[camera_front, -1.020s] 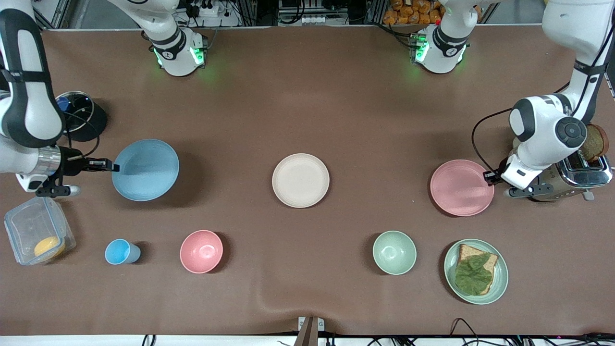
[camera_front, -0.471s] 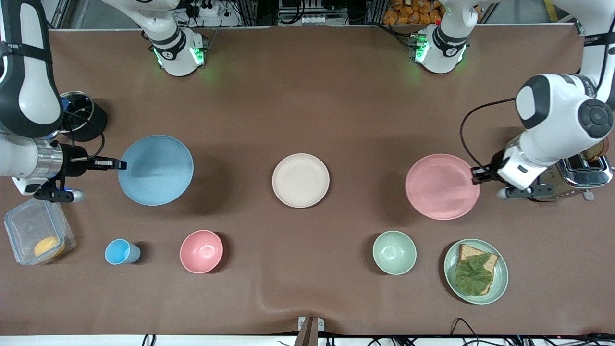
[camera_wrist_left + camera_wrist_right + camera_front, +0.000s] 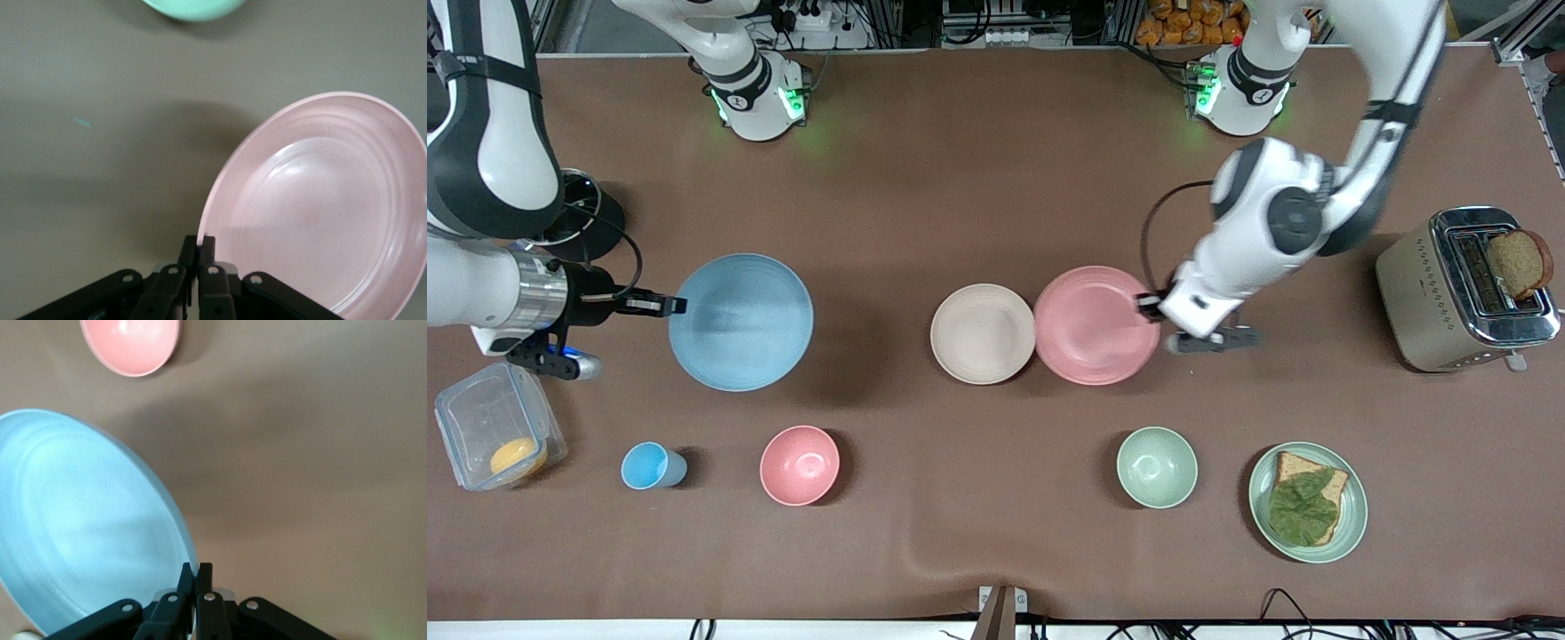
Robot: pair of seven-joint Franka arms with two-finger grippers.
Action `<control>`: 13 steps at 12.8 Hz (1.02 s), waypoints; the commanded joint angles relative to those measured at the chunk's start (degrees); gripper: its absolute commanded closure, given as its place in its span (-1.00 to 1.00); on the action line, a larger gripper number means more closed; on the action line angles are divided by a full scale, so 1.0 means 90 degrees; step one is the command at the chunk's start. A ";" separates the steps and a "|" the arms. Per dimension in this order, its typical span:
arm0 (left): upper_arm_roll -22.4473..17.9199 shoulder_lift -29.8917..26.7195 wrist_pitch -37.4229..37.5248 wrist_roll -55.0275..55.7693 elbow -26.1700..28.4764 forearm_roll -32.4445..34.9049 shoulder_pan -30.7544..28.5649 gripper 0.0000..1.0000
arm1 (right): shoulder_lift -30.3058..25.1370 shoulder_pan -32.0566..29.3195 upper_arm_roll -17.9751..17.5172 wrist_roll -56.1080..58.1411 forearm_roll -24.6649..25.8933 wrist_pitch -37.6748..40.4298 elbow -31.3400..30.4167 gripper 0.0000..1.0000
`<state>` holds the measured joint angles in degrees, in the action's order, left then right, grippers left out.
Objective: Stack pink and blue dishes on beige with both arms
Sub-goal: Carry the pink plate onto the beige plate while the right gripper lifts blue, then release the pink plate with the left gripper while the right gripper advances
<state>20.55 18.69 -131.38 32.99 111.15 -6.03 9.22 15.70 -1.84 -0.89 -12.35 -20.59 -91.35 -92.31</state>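
The beige plate lies flat at the table's middle. Held in the air right beside it, toward the left arm's end, is the pink plate; my left gripper is shut on its rim. The blue plate hangs over the table toward the right arm's end, with my right gripper shut on its rim. Both plates cast shadows on the cloth below.
Nearer the front camera stand a small blue cup, a pink bowl, a green bowl and a green plate with bread. A toaster sits at the left arm's end. A clear box and a dark pot sit at the right arm's end.
The left arm has carried the pink plate from beside the toaster to right next to the beige plate. The right arm has brought the blue plate a little toward the middle.
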 commanded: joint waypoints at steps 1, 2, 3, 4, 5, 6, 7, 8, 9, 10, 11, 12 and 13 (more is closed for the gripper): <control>-0.0056 0.0695 -0.0595 0.1047 -0.0299 0.0336 0.0643 1.00 | 0.0102 0.0039 0.0059 -0.0511 -0.0418 0.0218 0.0198 1.00; -0.0047 0.0861 -0.0733 0.1361 -0.0329 0.0560 0.0781 1.00 | 0.0111 0.0136 0.0059 -0.0725 -0.0437 0.0218 0.0207 1.00; -0.0037 0.0960 -0.0811 0.1586 -0.0368 0.0717 0.0908 1.00 | 0.0111 0.0224 0.0059 -0.0901 -0.0457 0.0208 0.0188 1.00; -0.0037 0.0999 -0.0822 0.1704 -0.0368 0.0757 0.0996 1.00 | 0.0111 0.0283 0.0059 -0.1029 -0.0457 0.0189 0.0188 1.00; -0.0037 0.1000 -0.0831 0.1725 -0.0378 0.0757 0.1046 1.00 | 0.0111 0.0302 0.0059 -0.1156 -0.0467 0.0189 0.0178 1.00; -0.0037 0.1009 -0.0870 0.1735 -0.0368 0.0757 0.1114 1.00 | 0.0121 0.0370 0.0059 -0.1263 -0.0467 0.0169 0.0159 1.00; -0.0037 0.1058 -0.0977 0.1783 -0.0368 0.0748 0.1182 1.00 | 0.0131 0.0448 0.0059 -0.1438 -0.0467 0.0150 0.0149 1.00; -0.0037 0.1107 -0.1113 0.1871 -0.0378 0.0748 0.1260 1.00 | 0.0170 0.0468 0.0059 -0.1556 -0.0467 0.0150 0.0149 1.00; -0.0047 0.1204 -0.1279 0.1968 -0.0378 0.0748 0.1358 1.00 | 0.0199 0.0469 0.0059 -0.1606 -0.0467 0.0150 0.0139 1.00; -0.0047 0.1272 -0.1416 0.2037 -0.0378 0.0748 0.1407 1.00 | 0.0199 0.0469 0.0059 -0.1625 -0.0554 0.0150 0.0100 1.00; -0.0047 0.1380 -0.1572 0.2047 -0.0407 0.0757 0.1417 1.00 | 0.0199 0.0498 0.0059 -0.1732 -0.0709 0.0140 0.0032 1.00; -0.0047 0.1487 -0.1661 0.2115 -0.0436 0.0757 0.1466 1.00 | 0.0199 0.0566 0.0059 -0.1897 -0.0788 0.0101 0.0022 1.00; -0.0066 0.1546 -0.1691 0.2174 -0.0465 0.0757 0.1534 1.00 | 0.0199 0.0653 0.0069 -0.1996 -0.0799 0.0101 0.0032 1.00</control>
<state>20.50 30.50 -145.31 50.21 108.81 -0.68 21.87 17.48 2.27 -0.89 -27.62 -26.02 -90.46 -92.29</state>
